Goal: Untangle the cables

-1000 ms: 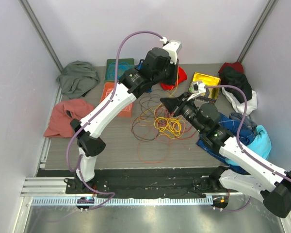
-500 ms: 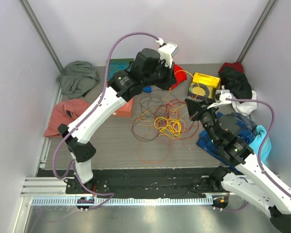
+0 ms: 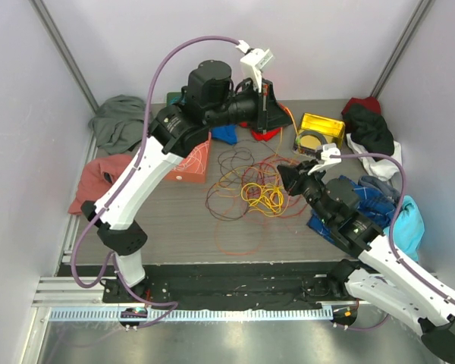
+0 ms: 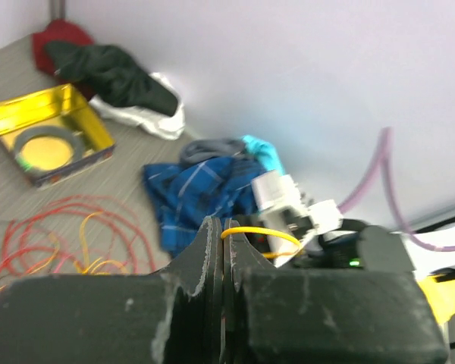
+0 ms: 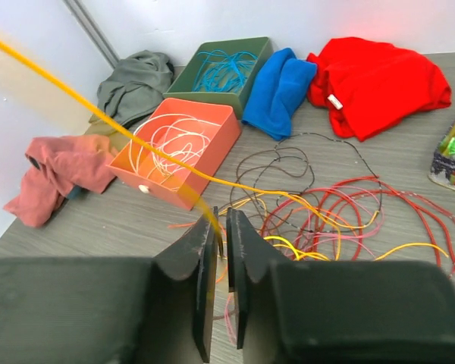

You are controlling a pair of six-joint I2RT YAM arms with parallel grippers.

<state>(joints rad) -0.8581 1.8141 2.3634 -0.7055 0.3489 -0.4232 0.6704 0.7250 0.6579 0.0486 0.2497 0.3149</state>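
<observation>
cables: red, yellow, orange, brown tangled on table, most work left | white cable in orange box, blue cable in green box, sorted | left gripper: raised, clamps yellow cable | right gripper: narrow gap at yellow cable, grip unclear

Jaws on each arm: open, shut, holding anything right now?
Left gripper: jaws shut on a yellow cable.
Right gripper: jaws barely apart at a yellow cable; whether it grips cannot be told.
</observation>
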